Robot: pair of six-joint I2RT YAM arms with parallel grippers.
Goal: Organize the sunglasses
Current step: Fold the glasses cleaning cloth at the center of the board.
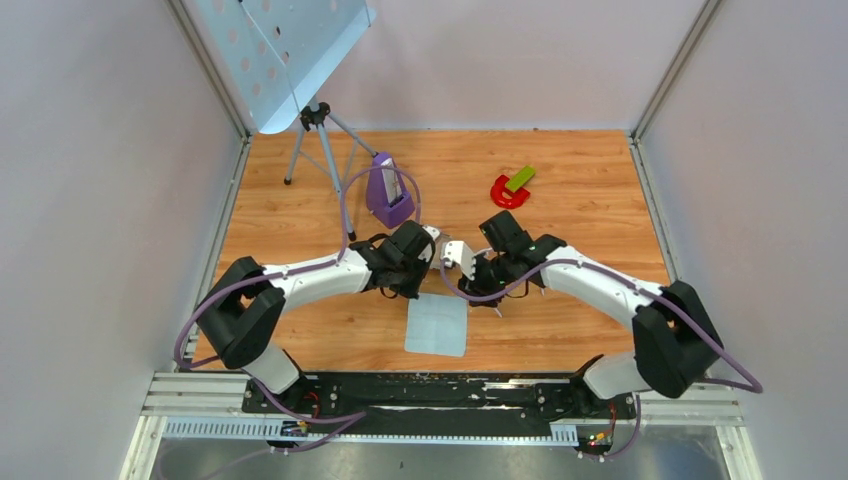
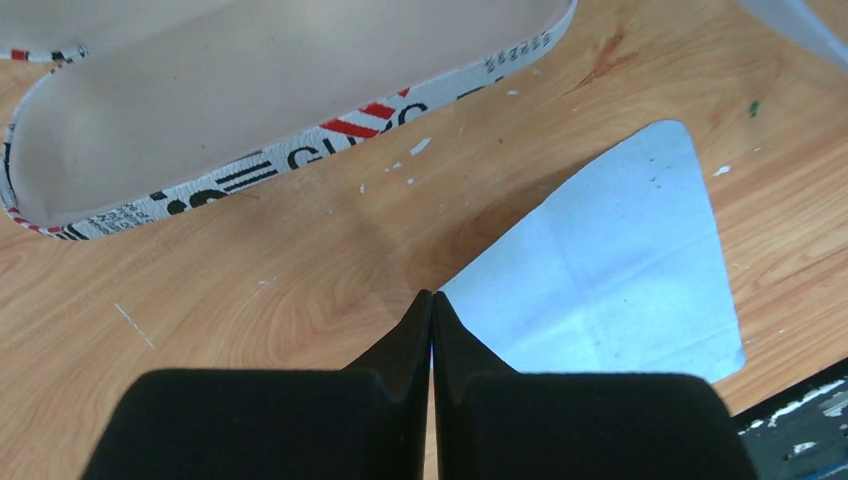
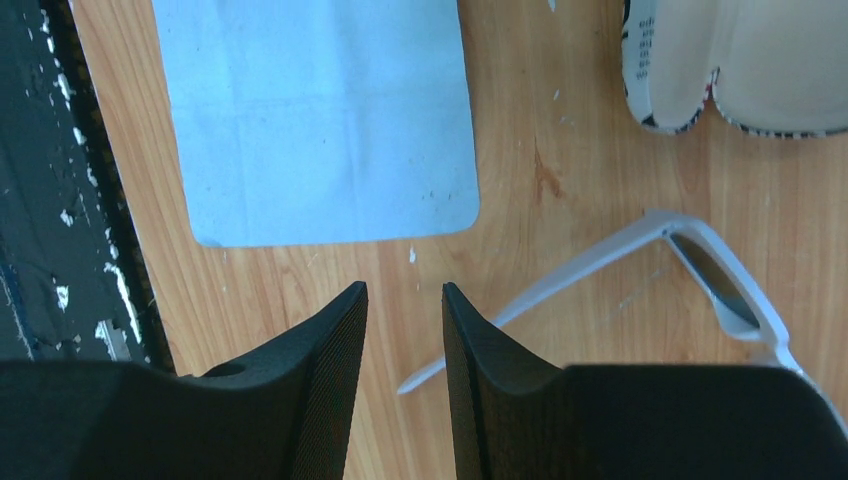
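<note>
The sunglasses (image 3: 722, 283) lie on the wood with one long white arm (image 3: 560, 290) folded out; its tip passes behind my right finger. My right gripper (image 3: 405, 290) is open and empty just left of that arm, hovering over bare wood. The right arm hides the sunglasses in the top view. The flag-printed case (image 3: 690, 115) lies open beyond them and also shows in the left wrist view (image 2: 350, 118). My left gripper (image 2: 432, 296) is shut on the corner of the light blue cloth (image 2: 620, 270). In the top view the left gripper (image 1: 412, 288) and right gripper (image 1: 478, 292) flank the case (image 1: 457, 255).
The blue cloth (image 1: 437, 323) lies near the black front rail (image 1: 440, 392). A purple device (image 1: 388, 190) and a tripod (image 1: 318, 150) with a perforated panel stand at the back left. A red and green object (image 1: 513, 186) sits at the back right.
</note>
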